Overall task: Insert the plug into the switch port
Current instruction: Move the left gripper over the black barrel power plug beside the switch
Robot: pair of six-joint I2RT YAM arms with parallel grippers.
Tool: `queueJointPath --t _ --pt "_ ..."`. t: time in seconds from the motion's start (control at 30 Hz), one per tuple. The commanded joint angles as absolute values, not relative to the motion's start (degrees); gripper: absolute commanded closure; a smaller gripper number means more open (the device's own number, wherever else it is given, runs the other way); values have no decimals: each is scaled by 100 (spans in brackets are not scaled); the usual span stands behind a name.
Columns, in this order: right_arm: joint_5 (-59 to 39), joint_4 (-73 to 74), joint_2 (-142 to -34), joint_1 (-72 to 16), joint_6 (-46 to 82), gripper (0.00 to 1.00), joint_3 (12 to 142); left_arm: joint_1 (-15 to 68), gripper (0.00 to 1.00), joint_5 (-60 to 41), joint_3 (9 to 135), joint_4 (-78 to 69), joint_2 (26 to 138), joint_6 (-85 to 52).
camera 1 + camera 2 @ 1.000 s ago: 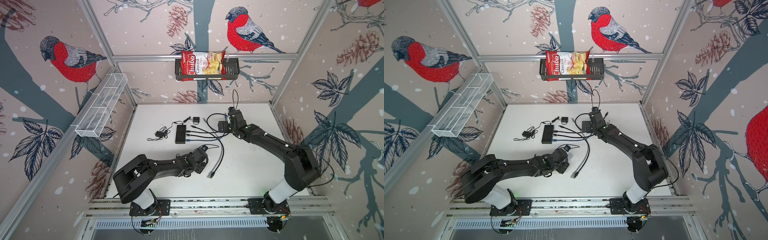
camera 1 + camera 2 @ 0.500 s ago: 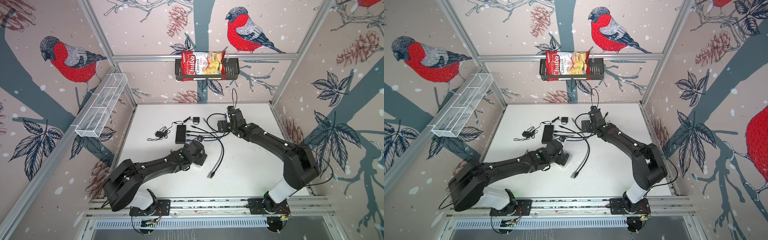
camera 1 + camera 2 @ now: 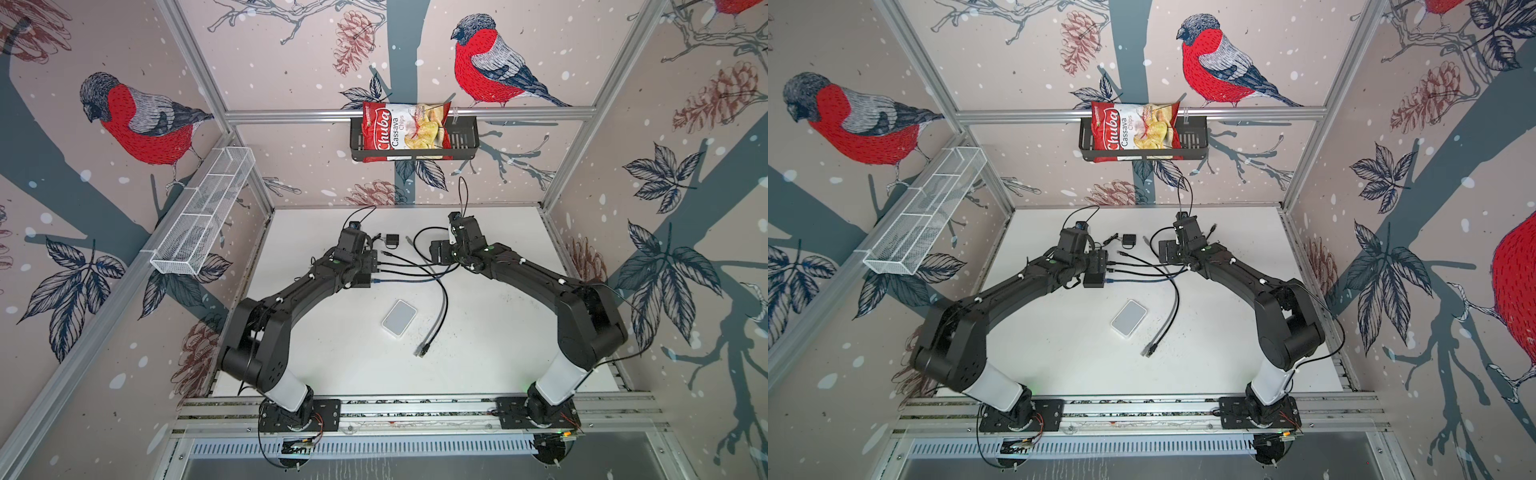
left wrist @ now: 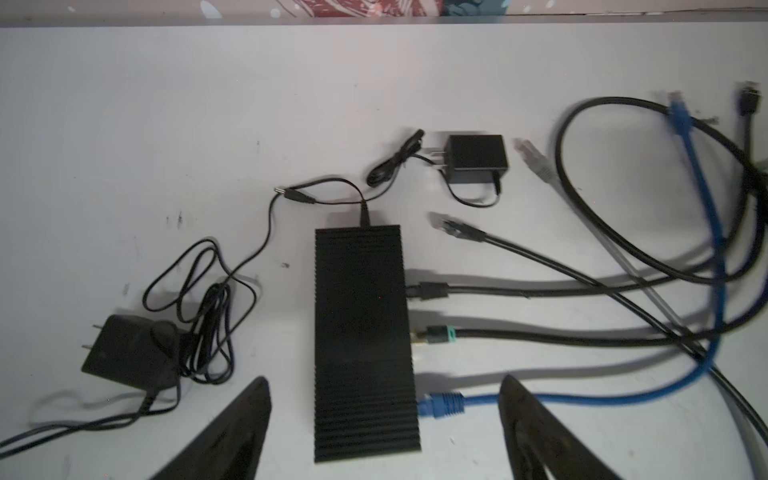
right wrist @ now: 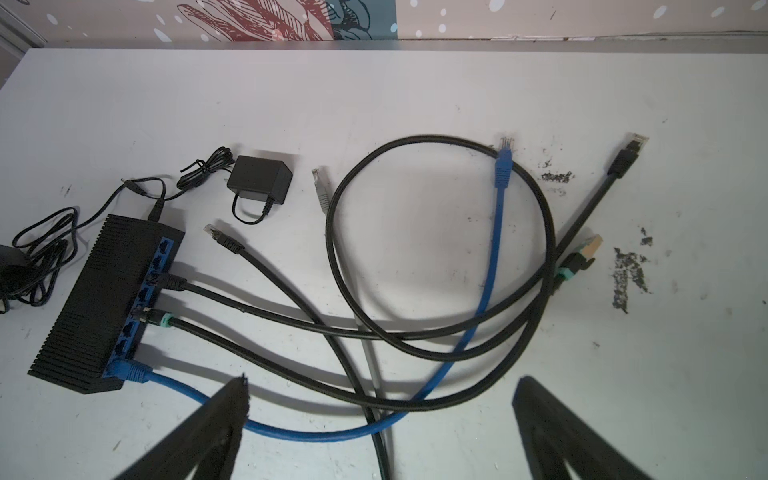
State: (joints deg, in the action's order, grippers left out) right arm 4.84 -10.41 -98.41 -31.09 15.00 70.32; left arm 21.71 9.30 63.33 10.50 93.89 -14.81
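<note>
- Left pincer [image 4: 382,380] wide, either side of the switch [image 4: 361,332]: best clamp it square
- Right pincer [image 5: 382,380] wide, empty: should take the loose black plug [image 5: 218,233] by its boot

Bullfinch wallpaper [image 3: 141,124] covers the walls; far black basket [image 3: 462,145] holds a chip bag [image 3: 399,133]; white wire basket [image 3: 203,216] left; white tabletop [image 3: 498,340].

Cables [image 5: 498,216] crisscross the table [image 3: 332,365] along the switch's [image 4: 361,340] port side; a coiled cord [image 4: 212,332] fills its other side. The table's front half lies open apart from a white box [image 3: 399,316] and two cable ends [image 3: 422,352].
</note>
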Motion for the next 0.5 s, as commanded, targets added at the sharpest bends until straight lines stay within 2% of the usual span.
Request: queueJointPath --t 0.0,0.17,0.47 --pt "414 -942 -9898 -3111 1549 1 7082 2007 17 1058 6848 1671 9939 -1436" --pt "432 -982 -9967 -3112 1560 1 7080 1765 25 882 7771 2082 10799 -1338" --pt "411 -968 -10096 -3125 1472 1 7040 1705 41 2237 9720 3067 12289 -250"
